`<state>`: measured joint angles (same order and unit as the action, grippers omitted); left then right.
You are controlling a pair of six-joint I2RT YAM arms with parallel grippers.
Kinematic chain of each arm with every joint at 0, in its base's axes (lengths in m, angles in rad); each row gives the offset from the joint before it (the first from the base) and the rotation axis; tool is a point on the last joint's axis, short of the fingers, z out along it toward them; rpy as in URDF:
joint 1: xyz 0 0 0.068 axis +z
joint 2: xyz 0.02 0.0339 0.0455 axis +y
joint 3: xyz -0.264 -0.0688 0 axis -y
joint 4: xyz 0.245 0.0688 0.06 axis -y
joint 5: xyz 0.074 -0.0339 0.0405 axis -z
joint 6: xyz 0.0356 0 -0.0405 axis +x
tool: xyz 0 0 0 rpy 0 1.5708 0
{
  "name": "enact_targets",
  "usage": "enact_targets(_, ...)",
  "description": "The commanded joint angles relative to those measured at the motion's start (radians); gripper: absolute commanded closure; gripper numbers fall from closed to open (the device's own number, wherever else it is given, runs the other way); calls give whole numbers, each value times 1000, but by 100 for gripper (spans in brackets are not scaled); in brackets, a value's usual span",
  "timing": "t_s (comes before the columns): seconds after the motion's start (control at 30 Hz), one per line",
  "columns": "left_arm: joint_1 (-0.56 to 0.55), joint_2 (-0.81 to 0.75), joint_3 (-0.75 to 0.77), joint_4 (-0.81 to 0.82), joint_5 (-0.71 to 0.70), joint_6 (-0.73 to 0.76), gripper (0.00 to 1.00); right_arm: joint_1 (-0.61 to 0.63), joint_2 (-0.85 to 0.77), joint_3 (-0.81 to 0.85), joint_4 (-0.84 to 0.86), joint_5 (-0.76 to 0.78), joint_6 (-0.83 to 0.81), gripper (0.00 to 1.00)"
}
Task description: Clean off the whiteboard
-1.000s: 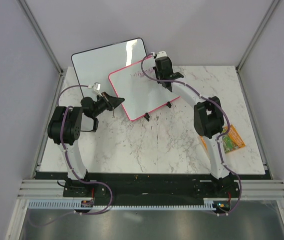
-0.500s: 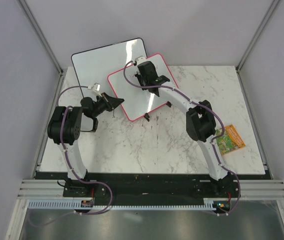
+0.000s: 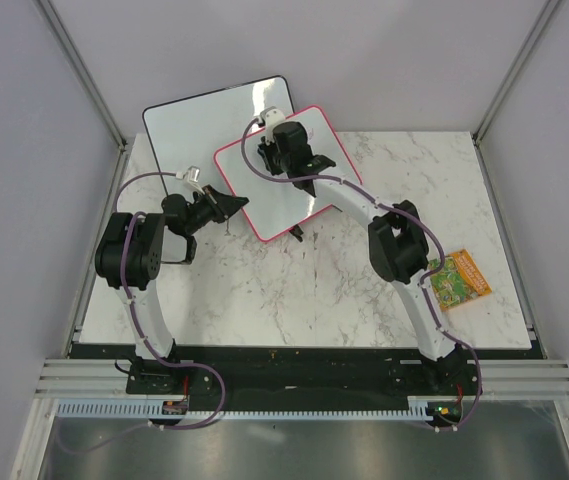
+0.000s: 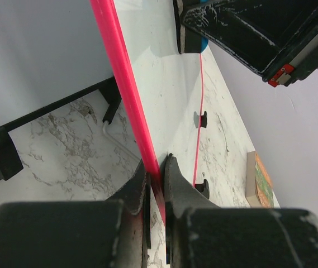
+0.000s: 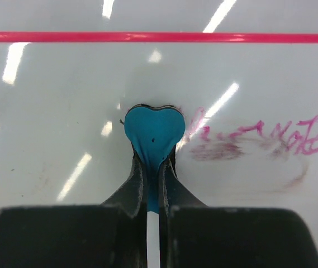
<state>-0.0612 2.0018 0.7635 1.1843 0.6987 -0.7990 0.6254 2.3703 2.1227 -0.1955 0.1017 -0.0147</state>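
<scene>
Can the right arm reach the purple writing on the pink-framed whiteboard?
Probably yes: the right hand holds a teal heart-shaped eraser against the pink-framed whiteboard, right beside the smeared purple writing, nothing between.

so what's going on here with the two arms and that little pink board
The left gripper is shut on the edge of the small whiteboard with the pink-red frame, steadying it. The right gripper holds a blue heart-shaped eraser against the board's face, right beside the purple handwriting. The writing is smeared but not wiped away, so the erasing is only partly done.
</scene>
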Motion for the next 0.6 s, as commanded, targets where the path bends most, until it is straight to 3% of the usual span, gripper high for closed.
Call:
enact_targets(0.0, -58, -21, 17, 63, 90, 210, 98, 99, 106, -26, 188, -175, 79, 100)
enact_targets(0.23, -65, -28, 16, 54, 88, 225, 98, 103, 135, -14, 323, -108, 110, 100)
enact_targets(0.57, -66, -38, 8, 52, 81, 234, 98, 54, 139, -6, 222, 211, 76, 100)
